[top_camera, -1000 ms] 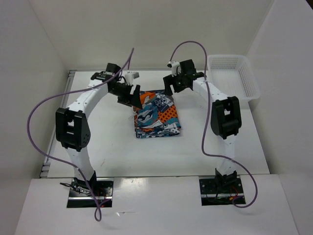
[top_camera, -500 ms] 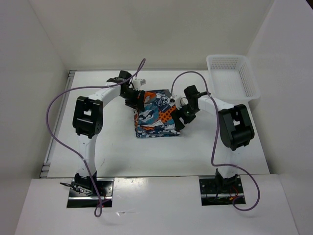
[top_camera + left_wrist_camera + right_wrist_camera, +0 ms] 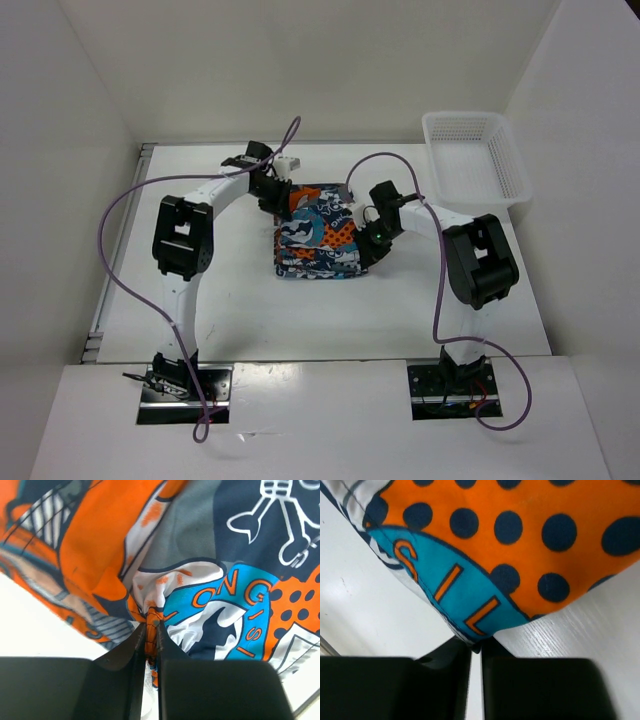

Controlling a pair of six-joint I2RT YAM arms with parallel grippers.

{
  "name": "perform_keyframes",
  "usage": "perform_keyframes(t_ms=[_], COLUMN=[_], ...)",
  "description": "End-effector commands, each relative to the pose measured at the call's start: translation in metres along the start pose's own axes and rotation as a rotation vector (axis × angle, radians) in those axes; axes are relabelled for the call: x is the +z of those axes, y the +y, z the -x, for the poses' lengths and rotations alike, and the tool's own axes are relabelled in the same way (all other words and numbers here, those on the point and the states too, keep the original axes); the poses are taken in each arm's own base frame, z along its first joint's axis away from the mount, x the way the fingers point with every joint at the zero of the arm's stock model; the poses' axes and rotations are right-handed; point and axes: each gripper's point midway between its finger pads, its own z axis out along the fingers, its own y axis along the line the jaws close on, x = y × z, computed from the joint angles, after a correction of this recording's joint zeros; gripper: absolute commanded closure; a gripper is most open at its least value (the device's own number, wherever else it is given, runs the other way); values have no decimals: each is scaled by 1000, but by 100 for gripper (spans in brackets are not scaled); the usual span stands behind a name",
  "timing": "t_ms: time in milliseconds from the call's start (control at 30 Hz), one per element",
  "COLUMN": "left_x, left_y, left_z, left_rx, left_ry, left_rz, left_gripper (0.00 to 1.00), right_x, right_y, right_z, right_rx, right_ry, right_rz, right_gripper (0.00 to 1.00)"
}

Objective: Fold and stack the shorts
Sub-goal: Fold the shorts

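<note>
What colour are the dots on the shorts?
Navy, on orange shorts fabric; right wrist view shows best.

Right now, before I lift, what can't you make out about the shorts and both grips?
Top view: fold layers in the shorts are too small to count.
Left wrist: left gripper pinches a pucker; how many layers it caught is hidden inside the pinch.
Right wrist: right gripper meets the hem; its tips hide whether cloth is clamped.

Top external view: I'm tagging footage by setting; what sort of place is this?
Likely a robot lab cell: white walls box in a table, left arm and right arm bolted at its near edge, handling shorts.
</note>
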Motion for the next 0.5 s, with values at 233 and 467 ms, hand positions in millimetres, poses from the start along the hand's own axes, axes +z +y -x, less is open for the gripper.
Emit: perform_keyframes(t_ms=[233, 467], left_x=[-39, -132], left_y=[7, 10], left_z=[38, 79], left_rx=[17, 69], left_ry=[-115, -340], left_rz=[1, 89], left_gripper=[23, 3], right_x=[-37, -175], right_y=[0, -16], right_z=[45, 126], right_rx=[-143, -263], right_ry=[-93, -406], right_rz=[-48, -309], right_gripper=[10, 1])
